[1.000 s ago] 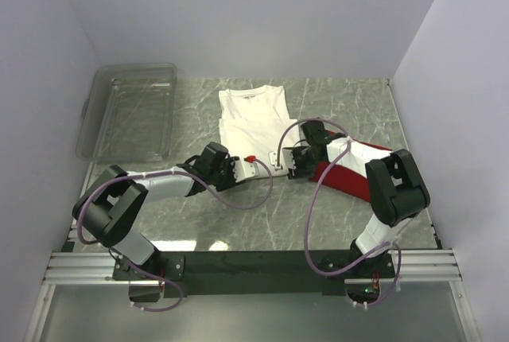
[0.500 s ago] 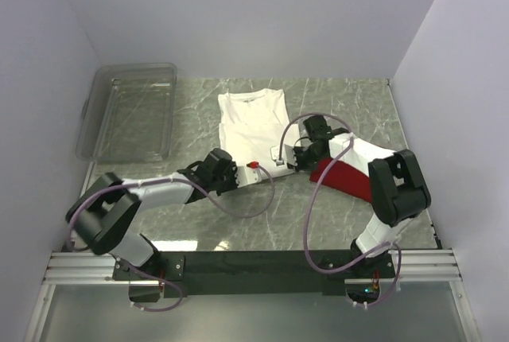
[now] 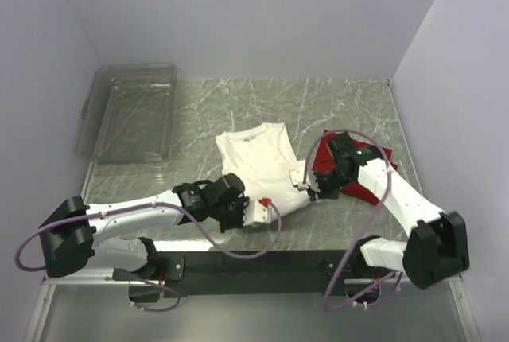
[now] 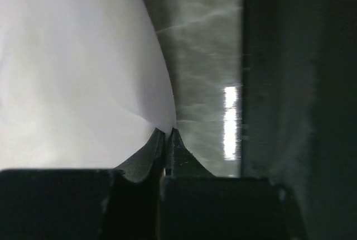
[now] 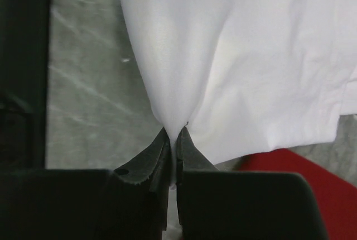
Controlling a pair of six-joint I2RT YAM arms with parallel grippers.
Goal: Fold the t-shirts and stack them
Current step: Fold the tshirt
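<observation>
Pinching the white t-shirt (image 3: 258,155) by its near corners, left gripper (image 4: 168,135) and right gripper (image 5: 173,134) — both clamped on cloth — seemingly ready a fold.

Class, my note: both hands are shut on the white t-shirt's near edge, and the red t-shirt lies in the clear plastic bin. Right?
Not quite. The red t-shirt lies on the table, right of the white t-shirt and partly under the right arm, not in the clear plastic bin. The top external view shows it. The rest stands.
</observation>
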